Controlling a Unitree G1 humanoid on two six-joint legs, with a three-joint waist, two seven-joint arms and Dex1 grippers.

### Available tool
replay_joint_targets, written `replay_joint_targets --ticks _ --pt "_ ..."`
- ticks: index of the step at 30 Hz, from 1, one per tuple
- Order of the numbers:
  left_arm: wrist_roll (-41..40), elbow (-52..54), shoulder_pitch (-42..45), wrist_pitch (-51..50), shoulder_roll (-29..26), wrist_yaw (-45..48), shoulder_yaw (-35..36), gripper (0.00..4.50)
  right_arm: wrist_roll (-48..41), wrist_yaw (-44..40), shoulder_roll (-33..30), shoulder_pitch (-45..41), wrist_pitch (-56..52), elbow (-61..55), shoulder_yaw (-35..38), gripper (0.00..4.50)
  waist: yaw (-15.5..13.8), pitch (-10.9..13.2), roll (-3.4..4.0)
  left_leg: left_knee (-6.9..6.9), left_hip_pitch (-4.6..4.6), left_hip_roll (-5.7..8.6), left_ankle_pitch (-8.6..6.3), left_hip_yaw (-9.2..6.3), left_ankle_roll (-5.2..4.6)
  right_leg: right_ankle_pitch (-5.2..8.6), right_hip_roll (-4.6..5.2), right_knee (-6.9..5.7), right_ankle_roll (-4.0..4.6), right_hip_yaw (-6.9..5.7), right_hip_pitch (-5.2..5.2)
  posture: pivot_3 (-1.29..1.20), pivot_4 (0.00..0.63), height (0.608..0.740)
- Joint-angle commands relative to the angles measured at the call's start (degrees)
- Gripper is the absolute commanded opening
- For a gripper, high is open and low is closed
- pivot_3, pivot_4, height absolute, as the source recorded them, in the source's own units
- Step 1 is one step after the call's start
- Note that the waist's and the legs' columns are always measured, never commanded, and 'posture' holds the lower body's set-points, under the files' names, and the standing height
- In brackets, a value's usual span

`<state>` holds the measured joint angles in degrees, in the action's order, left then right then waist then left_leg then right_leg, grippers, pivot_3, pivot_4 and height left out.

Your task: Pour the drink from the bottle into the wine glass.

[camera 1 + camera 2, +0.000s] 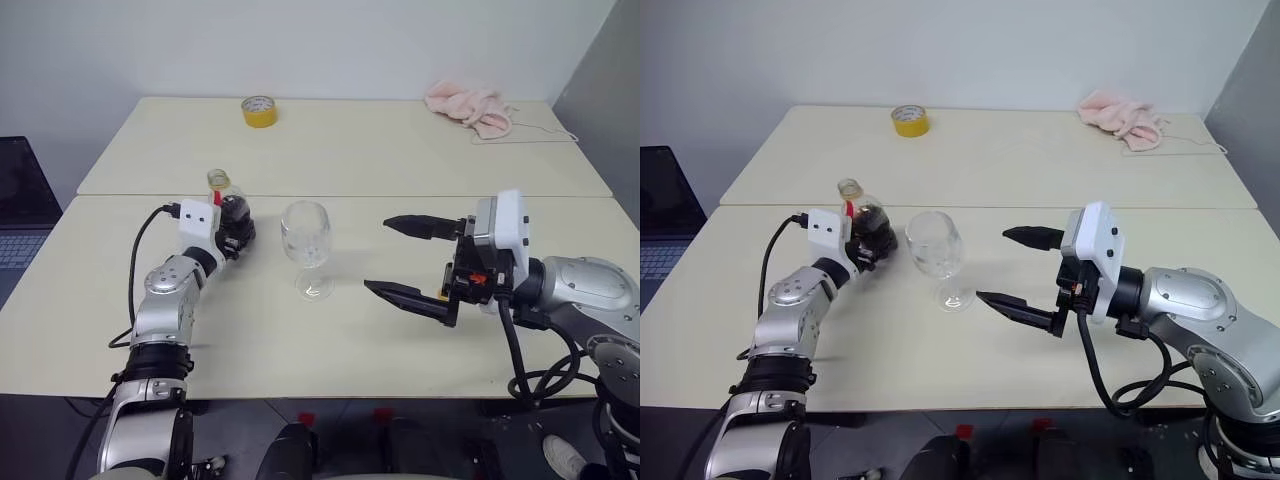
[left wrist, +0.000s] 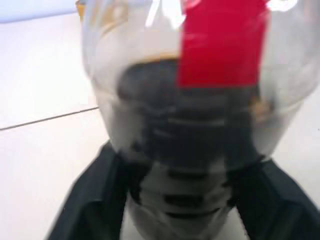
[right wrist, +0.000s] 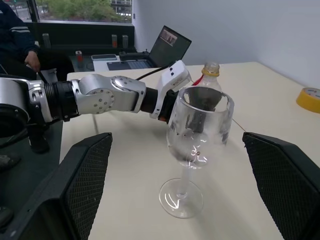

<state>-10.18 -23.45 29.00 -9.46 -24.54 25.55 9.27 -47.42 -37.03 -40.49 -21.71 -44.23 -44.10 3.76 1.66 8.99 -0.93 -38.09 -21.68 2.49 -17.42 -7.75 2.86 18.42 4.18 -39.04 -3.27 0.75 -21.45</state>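
Note:
The bottle (image 1: 231, 204), small and clear with a red neck label and a yellowish neck ring, stands upright on the table left of centre. Dark drink (image 2: 190, 130) fills its lower body. My left gripper (image 1: 237, 233) reaches level from the left and is shut on the bottle, one black finger (image 2: 95, 200) against each side. The wine glass (image 1: 306, 236), clear, stemmed and with no liquid in it, stands just right of the bottle. My right gripper (image 1: 376, 254) hovers open to the right of the glass, pointing at it, a short gap away; the wine glass (image 3: 197, 125) sits between its fingers' line of sight.
A yellow tape roll (image 1: 259, 111) lies at the far edge and a pink cloth (image 1: 470, 107) at the far right. A seam (image 1: 400, 196) joins two cream tables. A laptop (image 1: 15, 215) sits off the left side. A person (image 3: 20, 40) stands beyond.

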Motion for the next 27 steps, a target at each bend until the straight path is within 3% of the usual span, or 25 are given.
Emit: replay_joint_targets --ticks 1,4,7,18,27 --pt "-0.2 -0.6 1.6 1.9 -0.1 0.7 0.2 1.78 0.2 0.7 0.0 -0.7 1.3 -0.6 0.6 4.50 0.0 0.0 0.00 0.00 0.00 0.00 0.00 0.00 0.00 0.00 0.00 0.00 0.00 0.00 0.00 0.00 0.150 0.740" --pt "-0.3 -1.4 2.1 2.5 -0.3 0.9 0.5 1.26 0.2 1.1 0.3 -0.5 1.3 -0.7 0.4 4.50 0.0 0.0 0.00 0.00 0.00 0.00 0.00 -0.01 0.00 0.00 0.00 -0.01 0.00 -0.01 0.00 0.00 0.150 0.740" --pt "-0.7 -0.6 2.1 2.4 -0.4 1.4 0.6 1.02 0.4 1.3 0.4 -0.4 1.5 -0.7 0.3 4.50 0.0 0.0 0.00 0.00 0.00 0.00 0.00 -0.01 0.00 0.00 0.00 -0.01 0.00 -0.01 0.00 0.00 0.150 0.740" --pt "1.3 17.1 -1.5 -1.2 -3.1 3.6 -2.7 1.00 -2.0 2.5 -0.5 1.1 0.6 -2.5 2.9 4.50 0.1 0.0 -0.02 -0.01 -0.10 -0.01 0.00 -0.01 0.00 0.00 0.01 0.00 0.00 0.01 -0.10 0.00 0.150 0.740" --pt "4.6 18.8 0.3 2.3 -6.1 6.4 -6.2 0.93 -1.7 3.8 0.4 -0.3 0.7 -2.2 0.7 4.50 0.1 0.0 -0.01 0.01 -0.09 -0.02 0.00 0.00 0.00 0.00 -0.01 0.00 0.00 0.00 -0.10 0.00 0.150 0.740"
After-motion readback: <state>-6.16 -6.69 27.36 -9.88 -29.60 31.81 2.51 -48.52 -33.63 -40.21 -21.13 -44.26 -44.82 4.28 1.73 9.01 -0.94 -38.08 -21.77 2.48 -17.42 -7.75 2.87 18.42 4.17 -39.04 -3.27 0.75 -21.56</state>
